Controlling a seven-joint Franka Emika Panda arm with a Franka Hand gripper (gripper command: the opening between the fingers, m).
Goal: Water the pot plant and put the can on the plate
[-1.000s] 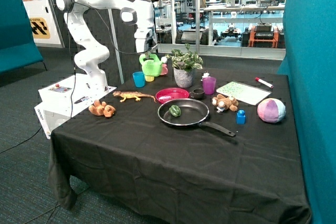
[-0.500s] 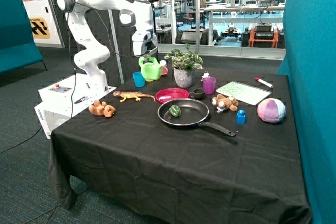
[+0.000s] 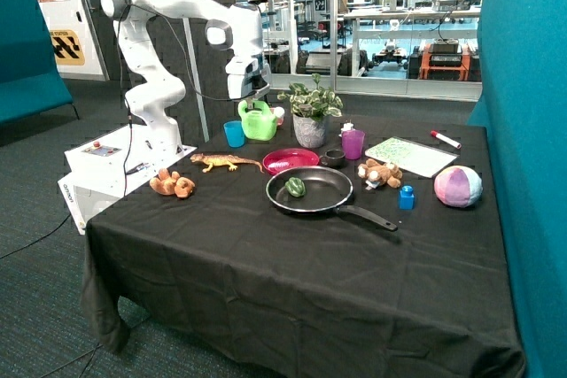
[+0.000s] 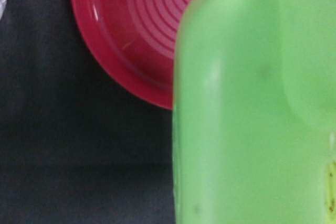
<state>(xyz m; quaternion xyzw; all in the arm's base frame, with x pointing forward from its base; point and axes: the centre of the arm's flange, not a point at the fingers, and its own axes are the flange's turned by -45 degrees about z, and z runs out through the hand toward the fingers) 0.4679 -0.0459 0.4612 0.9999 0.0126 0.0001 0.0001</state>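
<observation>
Your gripper (image 3: 255,95) hangs above the far side of the table (image 3: 292,245), and the can (image 3: 258,121) hangs from it in the air, so the fingers are closed on the top of the can. You cannot see the fingertips themselves in your wrist view; from outside the grip shows in the fingers at the top of the can and in the can being off the cloth. The can sits between the blue cup (image 3: 234,134) and the plant (image 3: 311,115), close beside the plant's leaves but not touching them, with its pale spout tip turned toward the plant. It looks roughly upright.

In your wrist view the can (image 4: 252,108) fills most of the frame, and past its edge you see the plate (image 4: 126,35) lying flat on the black cloth, with ringed grooves on its face. The can is still to one side of the plate, not on it.

From outside, the plate (image 3: 290,161) lies just in front of the plant, touching or nearly touching the rim of the pan (image 3: 312,189), which holds a small green item. The lizard (image 3: 225,162) lies beside the plate on the arm's side. A small dark bowl (image 3: 334,158) and a purple cup (image 3: 353,143) stand on the plant's other side.
</observation>
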